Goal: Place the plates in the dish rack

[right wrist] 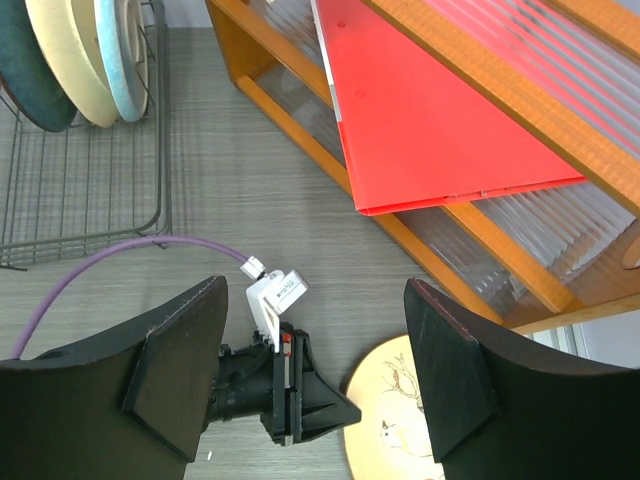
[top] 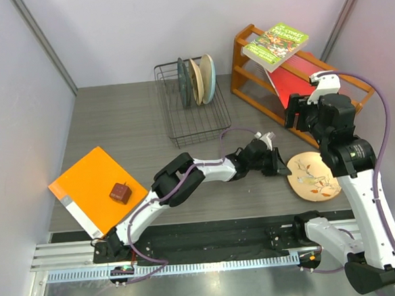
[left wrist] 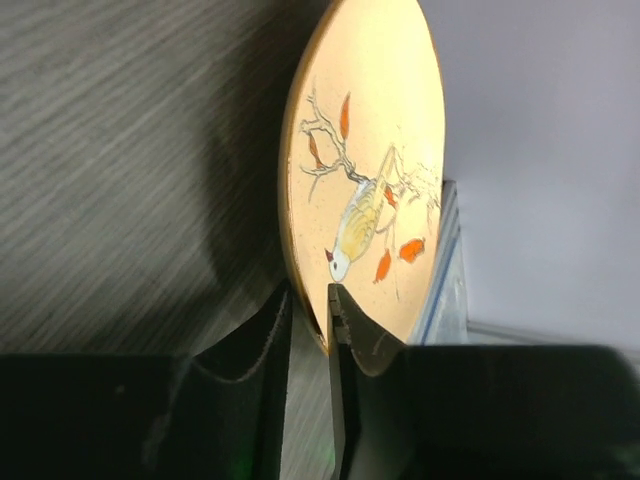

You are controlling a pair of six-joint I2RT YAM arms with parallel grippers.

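Grey table (top: pixel 114 120) lies under both arms. Your left claw (left wrist: pixel 310 300) is clenched on the rim of the tan bird plate (left wrist: pixel 370 150), which lies on the right side of the table. Your right claw (right wrist: pixel 315 290) hangs above it, spread wide and empty. Further back, the dish rack (top: pixel 183 132) holds three plates (top: pixel 195 80) upright.

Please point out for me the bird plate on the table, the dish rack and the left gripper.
bird plate (top: pixel 312 175): top view, the middle of its painted face.
dish rack (top: pixel 192 125): top view, its bare wire floor.
left gripper (left wrist: pixel 310 297): left wrist view, between its fingertips at the plate's rim.
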